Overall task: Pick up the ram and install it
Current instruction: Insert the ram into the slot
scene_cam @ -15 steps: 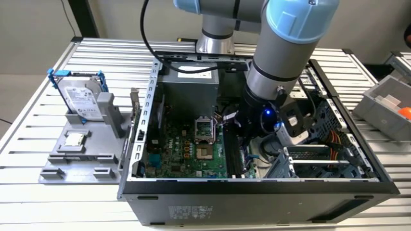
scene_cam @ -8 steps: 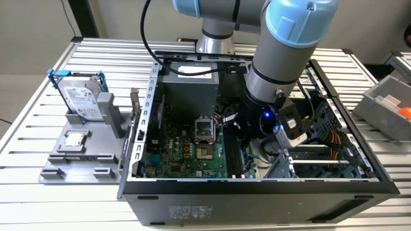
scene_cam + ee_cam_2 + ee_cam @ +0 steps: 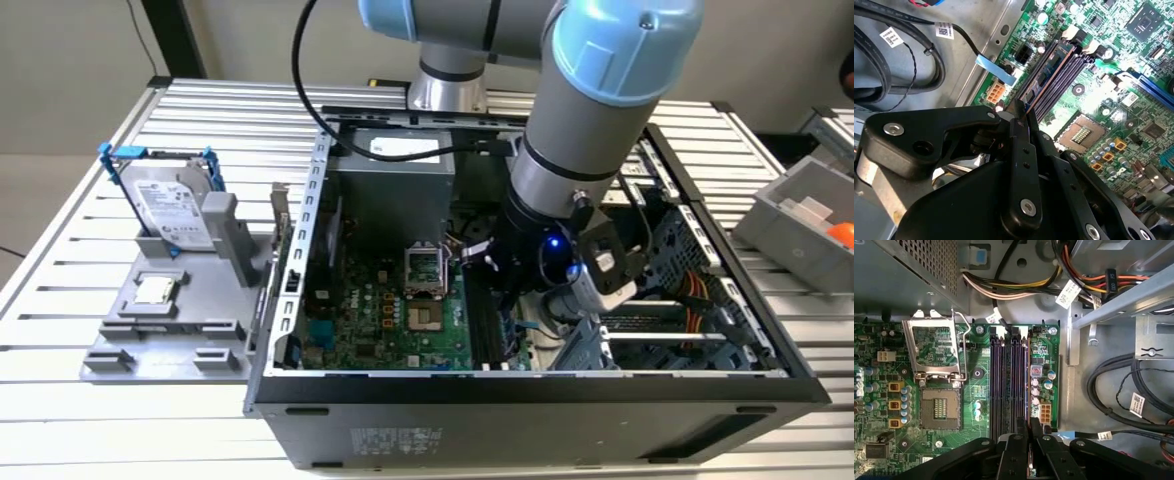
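Observation:
The ram (image 3: pixel 1051 67) is a thin greenish-blue stick seen on edge. It lies along the memory slot nearest the motherboard's edge, beside the other dark slots (image 3: pixel 1004 385). In the first wrist view the ram (image 3: pixel 1027 385) shows as a narrow line in that slot. My gripper (image 3: pixel 1021 114) is shut on the ram's near end, its black fingers (image 3: pixel 1015 440) pressed together around it. I cannot tell how deep the stick sits in the slot. The arm (image 3: pixel 574 150) reaches down into the open computer case (image 3: pixel 534 385).
An open CPU socket (image 3: pixel 936 352) lies beside the slots. Black cables (image 3: pixel 1134 380) and a metal drive cage (image 3: pixel 1119 295) crowd the other side. Outside the case, at the exterior view's left, a grey stand (image 3: pixel 160 330) holds a hard drive (image 3: pixel 167 200) and a small square chip (image 3: pixel 156 290).

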{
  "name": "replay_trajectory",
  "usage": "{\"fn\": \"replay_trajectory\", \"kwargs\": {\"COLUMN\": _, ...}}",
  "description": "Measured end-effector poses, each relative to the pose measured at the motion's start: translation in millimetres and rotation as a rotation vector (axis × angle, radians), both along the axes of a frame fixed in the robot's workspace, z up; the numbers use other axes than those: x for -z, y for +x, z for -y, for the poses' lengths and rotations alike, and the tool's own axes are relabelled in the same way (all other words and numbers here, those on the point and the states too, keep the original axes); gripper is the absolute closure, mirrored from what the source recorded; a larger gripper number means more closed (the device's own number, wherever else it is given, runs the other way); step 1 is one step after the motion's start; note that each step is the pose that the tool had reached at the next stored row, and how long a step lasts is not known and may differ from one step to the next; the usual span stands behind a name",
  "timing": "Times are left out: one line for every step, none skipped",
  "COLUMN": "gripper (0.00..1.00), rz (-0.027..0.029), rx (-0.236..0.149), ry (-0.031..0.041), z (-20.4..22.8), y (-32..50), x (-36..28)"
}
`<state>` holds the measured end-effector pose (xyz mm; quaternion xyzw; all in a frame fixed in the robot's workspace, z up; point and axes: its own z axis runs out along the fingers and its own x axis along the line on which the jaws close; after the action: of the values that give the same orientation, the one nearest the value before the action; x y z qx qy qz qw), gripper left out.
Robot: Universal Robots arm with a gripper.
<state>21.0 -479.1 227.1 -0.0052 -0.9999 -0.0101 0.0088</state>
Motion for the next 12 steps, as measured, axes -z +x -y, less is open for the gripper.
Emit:
{"fn": "replay_trajectory", "kwargs": {"gripper": 1.0, "rz": -0.0014, "rx": 0.0, "ry": 0.0004, "z": -0.1, "y": 0.0, "x": 0.6}}
{"fn": "replay_trajectory", "kwargs": {"gripper": 1.0, "rz": -0.0022, "rx": 0.0, "ry": 0.0002, "z": -0.1, "y": 0.0, "x": 1.5}}
{"fn": "replay_trajectory", "kwargs": {"gripper": 1.0, "rz": -0.0029, "rx": 0.0, "ry": -0.0002, "z": 0.0, "y": 0.0, "x": 2.3}}
{"fn": "replay_trajectory", "kwargs": {"gripper": 1.0, "rz": -0.0035, "rx": 0.0, "ry": -0.0004, "z": 0.0, "y": 0.0, "x": 3.1}}
{"fn": "replay_trajectory", "kwargs": {"gripper": 1.0, "rz": -0.0041, "rx": 0.0, "ry": -0.0005, "z": 0.0, "y": 0.0, "x": 3.7}}
{"fn": "replay_trajectory", "kwargs": {"gripper": 1.0, "rz": -0.0046, "rx": 0.0, "ry": -0.0008, "z": 0.0, "y": 0.0, "x": 4.1}}
{"fn": "replay_trajectory", "kwargs": {"gripper": 1.0, "rz": -0.0049, "rx": 0.0, "ry": -0.0009, "z": 0.0, "y": 0.0, "x": 4.5}}
{"fn": "replay_trajectory", "kwargs": {"gripper": 1.0, "rz": -0.0052, "rx": 0.0, "ry": -0.0008, "z": 0.0, "y": 0.0, "x": 5.0}}
{"fn": "replay_trajectory", "kwargs": {"gripper": 1.0, "rz": -0.0055, "rx": 0.0, "ry": -0.0008, "z": 0.0, "y": 0.0, "x": 5.5}}
{"fn": "replay_trajectory", "kwargs": {"gripper": 1.0, "rz": -0.0057, "rx": 0.0, "ry": -0.0008, "z": 0.0, "y": 0.0, "x": 6.2}}
{"fn": "replay_trajectory", "kwargs": {"gripper": 1.0, "rz": -0.0059, "rx": 0.0, "ry": -0.0009, "z": 0.0, "y": 0.0, "x": 6.9}}
{"fn": "replay_trajectory", "kwargs": {"gripper": 1.0, "rz": -0.0062, "rx": 0.0, "ry": -0.001, "z": 0.0, "y": 0.0, "x": 7.3}}
